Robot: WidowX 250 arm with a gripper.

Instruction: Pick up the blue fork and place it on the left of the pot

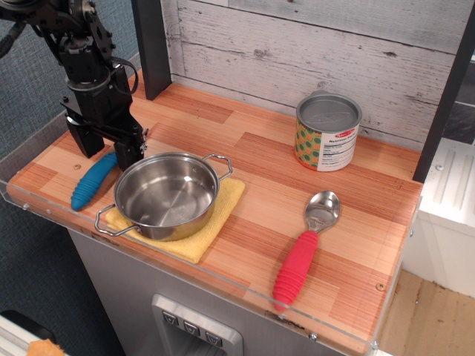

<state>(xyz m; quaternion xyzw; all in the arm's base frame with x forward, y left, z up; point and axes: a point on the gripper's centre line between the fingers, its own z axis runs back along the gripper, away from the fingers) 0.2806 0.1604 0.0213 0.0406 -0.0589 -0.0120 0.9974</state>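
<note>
Black boxy arm (93, 81), black cables

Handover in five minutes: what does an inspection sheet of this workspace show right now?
Surface: wooden counter, clear guard rim along its edges.
Job's things: blue fork lies flat left of the pot; tines hidden.
Clutter: yellow cloth under pot; tin can at back; red spoon at right.
End effector: open, straddling the fork's upper end.
Cables: black cable on the arm.
Surroundings: plank wall, dark posts.
</note>
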